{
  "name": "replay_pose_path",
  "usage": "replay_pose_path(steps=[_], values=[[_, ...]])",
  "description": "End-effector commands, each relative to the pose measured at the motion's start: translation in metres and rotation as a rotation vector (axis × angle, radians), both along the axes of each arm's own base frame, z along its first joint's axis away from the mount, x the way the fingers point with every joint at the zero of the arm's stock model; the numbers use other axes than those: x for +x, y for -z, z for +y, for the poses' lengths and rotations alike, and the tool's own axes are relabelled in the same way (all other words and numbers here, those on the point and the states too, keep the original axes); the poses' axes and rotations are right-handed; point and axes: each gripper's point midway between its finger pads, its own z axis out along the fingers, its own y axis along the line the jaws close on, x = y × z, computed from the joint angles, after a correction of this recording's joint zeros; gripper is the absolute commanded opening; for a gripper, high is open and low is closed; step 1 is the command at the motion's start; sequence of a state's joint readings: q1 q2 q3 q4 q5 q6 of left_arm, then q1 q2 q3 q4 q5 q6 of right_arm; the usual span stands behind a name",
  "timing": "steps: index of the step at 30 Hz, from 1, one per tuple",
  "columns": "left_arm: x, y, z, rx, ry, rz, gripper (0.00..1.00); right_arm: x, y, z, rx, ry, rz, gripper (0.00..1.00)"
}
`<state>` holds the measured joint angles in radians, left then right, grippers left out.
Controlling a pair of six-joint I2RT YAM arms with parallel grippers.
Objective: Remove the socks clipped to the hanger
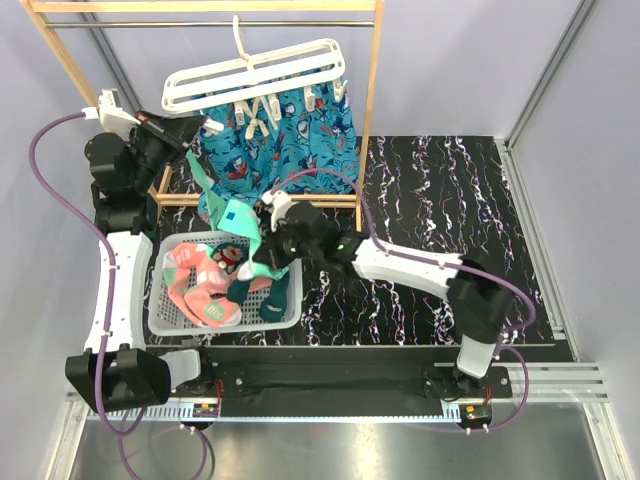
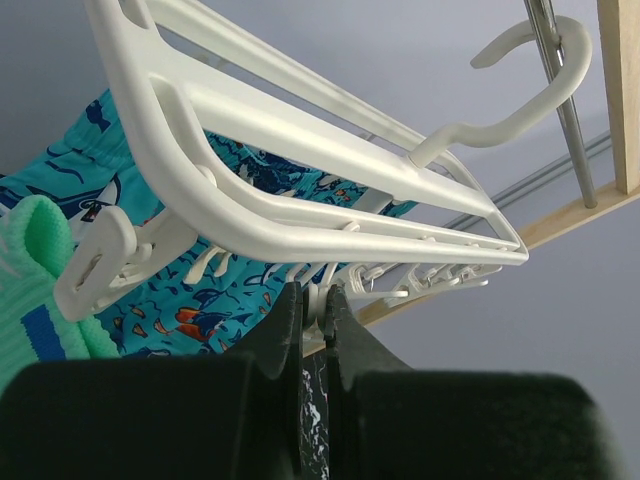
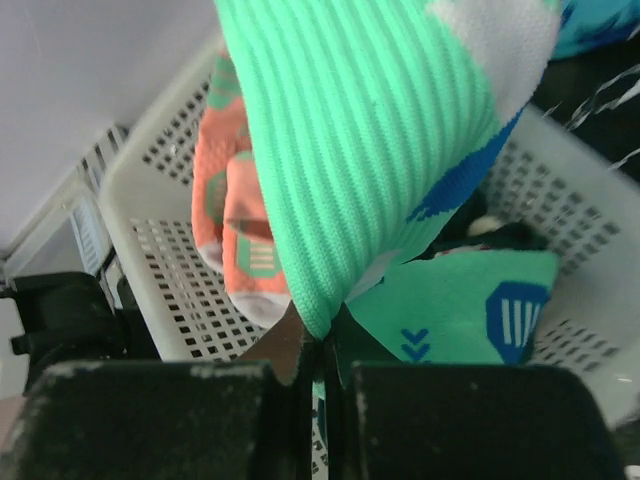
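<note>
From above, I see the hanger (image 1: 250, 75) high at the back. My right claw (image 1: 260, 254) is over the basket (image 1: 160, 318) and grasps a green sock (image 1: 238, 218).

On the left wrist camera, the left claw (image 2: 318, 318) is clenched on a white clip (image 2: 318, 298) under the frame.

On the right wrist camera, the sock's edge is pinched between the fingers.

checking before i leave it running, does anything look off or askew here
The hanger sits askew, not in line with the rail. A mint green sock runs from near its left end down to the right pincer over the basket, seemingly just pulled free. The left pincer pinches a clip.
</note>
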<state>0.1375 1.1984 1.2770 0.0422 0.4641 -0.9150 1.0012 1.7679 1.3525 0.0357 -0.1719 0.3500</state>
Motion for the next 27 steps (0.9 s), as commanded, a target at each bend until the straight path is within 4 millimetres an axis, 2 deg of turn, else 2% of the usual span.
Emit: replay_pose_path(steps=[1,2,3,4,5,6,7,8,9,11,14,16,17,18,19,21,23,27], values=[[-0.006,-0.018,0.001,0.028,-0.004,-0.055,0.00,-0.021,0.015,0.030,0.026,-0.077,0.084,0.00],[-0.006,-0.017,0.001,0.029,-0.004,-0.052,0.00,-0.024,0.021,0.037,0.014,-0.085,0.095,0.00],[-0.005,-0.016,0.001,0.030,-0.006,-0.050,0.00,-0.026,0.041,0.042,-0.026,-0.086,0.118,0.00],[-0.005,-0.015,0.001,0.030,-0.008,-0.047,0.00,-0.026,0.037,0.051,-0.020,-0.091,0.112,0.00],[-0.005,-0.013,0.001,0.030,-0.008,-0.044,0.00,-0.035,0.043,0.057,-0.038,-0.110,0.126,0.01],[-0.005,-0.014,0.002,0.030,-0.009,-0.045,0.00,-0.037,0.062,0.059,-0.082,-0.111,0.150,0.03],[-0.005,-0.012,0.001,0.037,-0.007,-0.040,0.00,-0.039,0.061,0.064,-0.087,-0.111,0.145,0.06],[-0.006,-0.013,0.002,0.039,-0.010,-0.043,0.00,-0.044,0.066,0.064,-0.104,-0.115,0.153,0.09],[-0.006,-0.013,0.002,0.042,-0.012,-0.042,0.00,-0.044,0.069,0.064,-0.112,-0.111,0.154,0.20],[-0.007,-0.013,0.003,0.050,-0.016,-0.038,0.00,-0.043,0.071,0.059,-0.132,-0.093,0.150,0.30],[-0.008,-0.012,0.003,0.056,-0.022,-0.033,0.04,-0.041,0.053,0.049,-0.154,-0.087,0.110,0.46],[-0.008,-0.011,0.003,0.061,-0.019,-0.033,0.10,-0.037,0.026,0.042,-0.138,-0.064,0.071,0.56],[-0.008,-0.012,0.002,0.065,-0.012,-0.037,0.13,-0.037,0.021,0.036,-0.155,-0.057,0.061,0.58],[-0.009,-0.009,0.001,0.063,-0.007,-0.019,0.17,-0.035,0.007,0.031,-0.146,-0.045,0.041,0.60],[-0.009,-0.006,0.001,0.066,-0.004,-0.008,0.30,-0.033,0.001,0.026,-0.160,-0.029,0.019,0.63],[-0.011,-0.006,0.002,0.074,-0.011,-0.001,0.42,-0.031,-0.015,0.019,-0.153,-0.007,-0.008,0.65],[-0.014,-0.004,0.004,0.086,-0.028,0.008,0.54,-0.028,-0.020,0.012,-0.164,0.019,-0.022,0.67],[-0.025,-0.002,0.007,0.122,-0.052,0.017,0.60,-0.030,-0.031,0.004,-0.158,0.020,-0.038,0.71]])
